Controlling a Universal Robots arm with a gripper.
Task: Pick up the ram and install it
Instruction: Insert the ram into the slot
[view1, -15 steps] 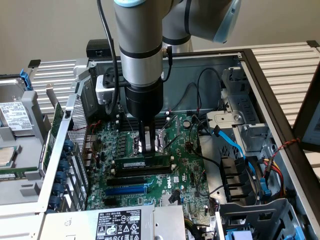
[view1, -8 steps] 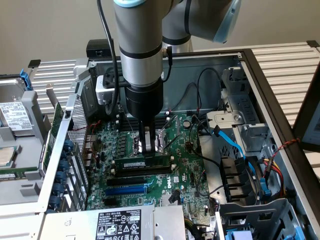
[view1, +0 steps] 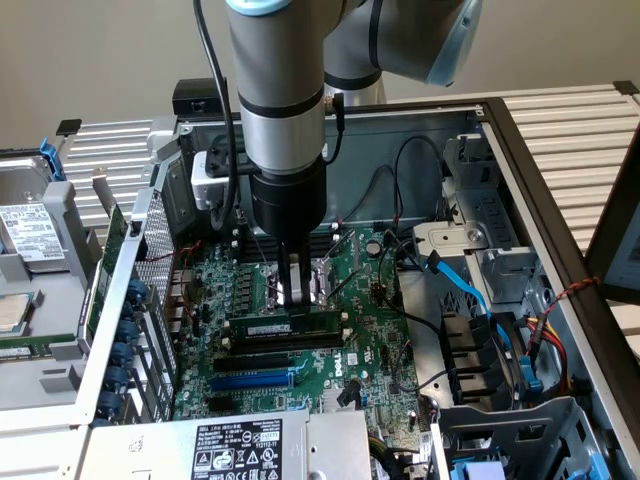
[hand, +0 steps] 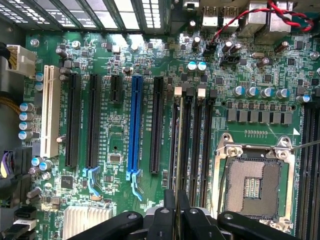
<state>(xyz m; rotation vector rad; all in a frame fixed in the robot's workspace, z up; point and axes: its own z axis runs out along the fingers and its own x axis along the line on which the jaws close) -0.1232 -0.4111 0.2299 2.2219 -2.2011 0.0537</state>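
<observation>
The ram (view1: 285, 326) is a dark-green stick with a small white label. It stands on edge, level, over the black memory slots (view1: 290, 345) on the motherboard. My gripper (view1: 297, 300) comes straight down from above and is shut on the stick's top edge near its middle. In the wrist view the gripper (hand: 176, 200) pinches the ram (hand: 178, 150), which is seen edge-on as a thin strip. The strip runs along a memory slot with a white end clip (hand: 178, 91). I cannot tell whether the stick is seated in the slot.
The open CPU socket (hand: 252, 182) lies just beside the slots. The long blue slot (hand: 134, 125) and black expansion slots lie on the other side. Blue and black cables (view1: 470, 290) and drive bays crowd the exterior view's right. A power supply (view1: 240, 445) sits at the front.
</observation>
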